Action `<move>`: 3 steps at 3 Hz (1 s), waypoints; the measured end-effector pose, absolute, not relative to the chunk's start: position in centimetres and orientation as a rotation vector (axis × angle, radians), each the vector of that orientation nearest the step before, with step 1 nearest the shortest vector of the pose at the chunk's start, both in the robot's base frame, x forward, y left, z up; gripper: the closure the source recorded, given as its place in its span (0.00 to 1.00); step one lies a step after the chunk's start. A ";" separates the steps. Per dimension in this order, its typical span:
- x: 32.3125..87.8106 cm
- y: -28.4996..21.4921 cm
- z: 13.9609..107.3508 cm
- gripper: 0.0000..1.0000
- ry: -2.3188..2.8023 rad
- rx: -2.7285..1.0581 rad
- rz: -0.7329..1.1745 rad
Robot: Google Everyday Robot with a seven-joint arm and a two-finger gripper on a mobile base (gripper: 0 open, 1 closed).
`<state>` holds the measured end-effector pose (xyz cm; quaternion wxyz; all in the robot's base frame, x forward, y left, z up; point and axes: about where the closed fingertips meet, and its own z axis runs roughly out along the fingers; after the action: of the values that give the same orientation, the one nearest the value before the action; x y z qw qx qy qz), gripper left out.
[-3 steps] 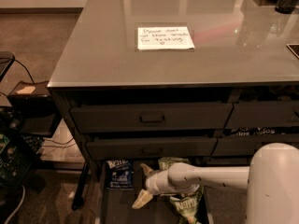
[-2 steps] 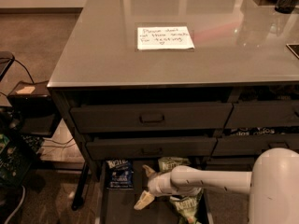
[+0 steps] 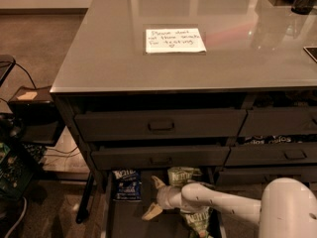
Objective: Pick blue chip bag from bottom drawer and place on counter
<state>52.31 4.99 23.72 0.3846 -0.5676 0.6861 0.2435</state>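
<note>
Glossy grey counter with note; gripper spread open over bottom drawer, beside blue chip bag.

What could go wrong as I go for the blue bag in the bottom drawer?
The open gripper hangs just beside the blue chip bag, not touching it, with green bags close by; closing here would catch only air. The drawer above overhangs the bottom drawer, so a straight lift could clip the bag against it.
</note>
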 end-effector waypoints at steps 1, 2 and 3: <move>53.7 6.7 21.6 0.00 1.722 -1.451 0.625; 54.6 9.5 20.2 0.00 1.709 -1.471 0.631; 55.7 12.5 19.4 0.00 1.724 -1.467 0.654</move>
<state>55.67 12.49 19.44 0.3828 -0.5752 0.6759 0.2564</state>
